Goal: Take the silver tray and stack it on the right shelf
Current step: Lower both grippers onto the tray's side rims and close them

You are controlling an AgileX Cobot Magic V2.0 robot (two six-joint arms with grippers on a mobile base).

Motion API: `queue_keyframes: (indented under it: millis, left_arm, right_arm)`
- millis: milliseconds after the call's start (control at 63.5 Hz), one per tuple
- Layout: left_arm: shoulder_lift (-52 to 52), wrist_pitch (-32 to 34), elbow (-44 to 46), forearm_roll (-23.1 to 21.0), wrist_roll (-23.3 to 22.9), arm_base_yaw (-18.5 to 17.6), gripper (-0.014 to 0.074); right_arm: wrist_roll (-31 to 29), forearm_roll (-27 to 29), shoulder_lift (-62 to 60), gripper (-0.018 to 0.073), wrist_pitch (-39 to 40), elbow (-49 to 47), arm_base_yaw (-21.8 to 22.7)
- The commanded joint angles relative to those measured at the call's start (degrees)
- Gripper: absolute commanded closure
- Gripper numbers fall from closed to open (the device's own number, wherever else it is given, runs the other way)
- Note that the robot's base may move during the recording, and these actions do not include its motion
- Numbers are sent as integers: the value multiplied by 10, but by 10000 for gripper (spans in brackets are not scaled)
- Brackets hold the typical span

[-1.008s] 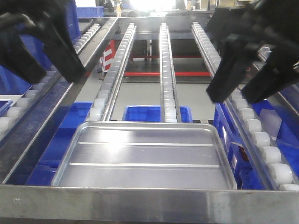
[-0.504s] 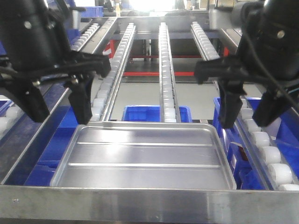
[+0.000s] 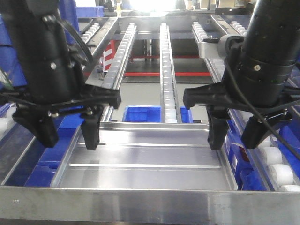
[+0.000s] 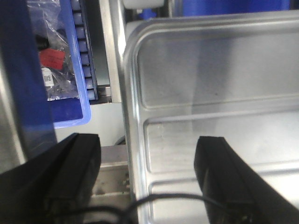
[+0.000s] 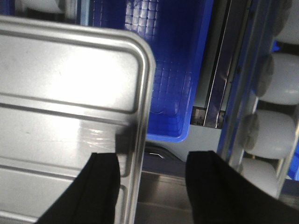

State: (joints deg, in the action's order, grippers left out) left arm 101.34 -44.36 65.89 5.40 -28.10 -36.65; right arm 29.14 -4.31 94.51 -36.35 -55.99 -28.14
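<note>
Silver tray (image 3: 145,161) rests above blue bins (image 3: 150,114) — left fingers (image 3: 91,133) and right fingers (image 3: 216,136) wide, straddling its rims.

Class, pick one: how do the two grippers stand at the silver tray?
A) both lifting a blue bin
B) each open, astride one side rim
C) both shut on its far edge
B: the left gripper and the right gripper each show one finger over the silver tray and one outside its rim, wide apart.

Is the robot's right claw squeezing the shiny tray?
No, the right gripper is open, its fingers straddling the rim of the silver tray.
</note>
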Motion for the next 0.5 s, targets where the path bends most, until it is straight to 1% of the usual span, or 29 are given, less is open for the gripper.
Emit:
queue_keyframes:
  millis: [0, 63, 126, 425, 488]
  left_arm:
    - [-12, 13, 17, 9, -14, -3, 248]
    - [-6, 15, 17, 17, -38, -2, 248]
    - [1, 15, 17, 18, -49, -2, 248]
    - [19, 19, 17, 20, -49, -2, 248]
    - [19, 19, 17, 21, -49, -2, 253]
  right_arm:
    - [0, -2, -10, 125, 24, -18, 0]
    - [0, -2, -1, 125, 29, -18, 0]
    - [0, -2, 8, 125, 32, -18, 0]
    - [0, -2, 34, 125, 39, -18, 0]
    - [-2, -2, 41, 146, 37, -18, 0]
